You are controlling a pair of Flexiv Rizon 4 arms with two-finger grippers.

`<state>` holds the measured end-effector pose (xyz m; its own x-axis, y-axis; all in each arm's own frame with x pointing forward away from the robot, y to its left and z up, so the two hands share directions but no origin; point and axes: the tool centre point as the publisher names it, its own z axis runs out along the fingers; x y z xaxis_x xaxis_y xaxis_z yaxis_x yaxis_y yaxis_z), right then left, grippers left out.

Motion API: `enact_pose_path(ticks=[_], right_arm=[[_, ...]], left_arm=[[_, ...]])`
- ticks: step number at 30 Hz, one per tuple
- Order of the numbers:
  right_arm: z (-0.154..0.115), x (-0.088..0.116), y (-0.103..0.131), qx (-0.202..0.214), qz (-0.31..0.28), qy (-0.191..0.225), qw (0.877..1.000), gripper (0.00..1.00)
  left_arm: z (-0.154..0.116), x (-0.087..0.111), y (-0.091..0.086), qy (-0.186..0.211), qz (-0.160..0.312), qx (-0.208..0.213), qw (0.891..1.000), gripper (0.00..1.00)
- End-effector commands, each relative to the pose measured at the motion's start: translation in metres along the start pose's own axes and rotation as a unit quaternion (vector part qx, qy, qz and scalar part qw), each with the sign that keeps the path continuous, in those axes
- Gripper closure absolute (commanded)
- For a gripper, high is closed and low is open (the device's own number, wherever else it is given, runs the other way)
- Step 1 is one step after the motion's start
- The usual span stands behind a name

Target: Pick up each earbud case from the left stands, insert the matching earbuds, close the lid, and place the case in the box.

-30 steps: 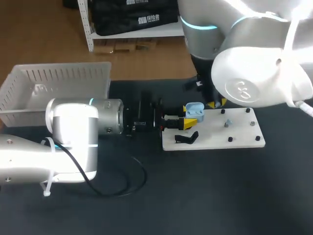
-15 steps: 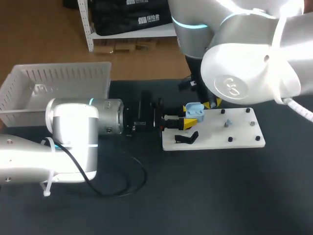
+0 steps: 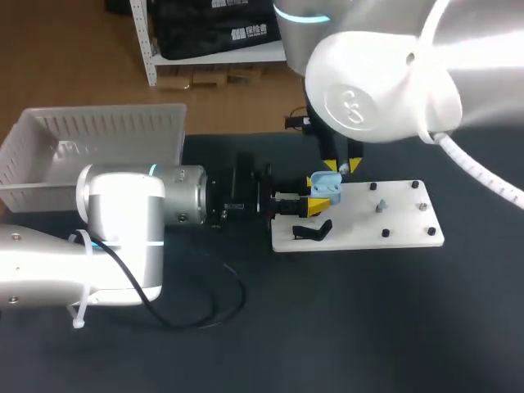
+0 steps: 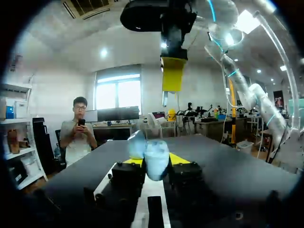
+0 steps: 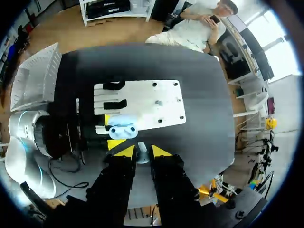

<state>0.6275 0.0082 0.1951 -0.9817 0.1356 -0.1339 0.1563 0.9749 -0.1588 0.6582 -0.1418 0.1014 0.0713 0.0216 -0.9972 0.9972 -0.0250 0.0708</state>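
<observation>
My left gripper (image 3: 318,201) reaches in from the left and is shut on a light blue earbud case (image 3: 326,183) with its lid up, held over the white board's (image 3: 401,229) left end. In the left wrist view the case (image 4: 156,160) sits between the yellow tips of that gripper (image 4: 156,165). My right gripper (image 3: 341,168) hangs just above and behind the case, fingers pointing down. In the right wrist view it (image 5: 141,152) is shut on a small pale earbud (image 5: 141,156), close beside the open case (image 5: 122,131).
A black stand (image 3: 313,232) sits at the board's left front; two black stands (image 5: 115,103) show in the right wrist view. Another small earbud (image 3: 380,206) and black pegs stand on the board. The white slatted box (image 3: 90,151) is at the far left. A black cable (image 3: 205,303) loops near the front.
My right arm has swung to the left, bringing its gripper from behind and to the right of the case to just above and behind it. The left arm and the case have kept still.
</observation>
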Motion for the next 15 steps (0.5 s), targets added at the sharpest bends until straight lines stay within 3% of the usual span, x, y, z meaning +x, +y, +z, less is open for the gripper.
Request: enact_pose_path(ticks=[1,7,15], right_arm=[[-0.001,-0.004,0.013,-0.004,0.067,0.055,0.996,1.00],[0.009,0.006,0.015,-0.013,0.076,0.082,0.994,1.00],[0.009,0.007,0.012,-0.027,0.087,0.080,0.993,1.00]], left_arm=[[0.000,0.000,0.002,0.000,0.000,0.002,1.000,1.00],[0.000,0.000,0.002,0.000,0.000,0.002,1.000,1.00],[0.000,0.000,0.002,0.000,0.000,0.002,1.000,1.00]])
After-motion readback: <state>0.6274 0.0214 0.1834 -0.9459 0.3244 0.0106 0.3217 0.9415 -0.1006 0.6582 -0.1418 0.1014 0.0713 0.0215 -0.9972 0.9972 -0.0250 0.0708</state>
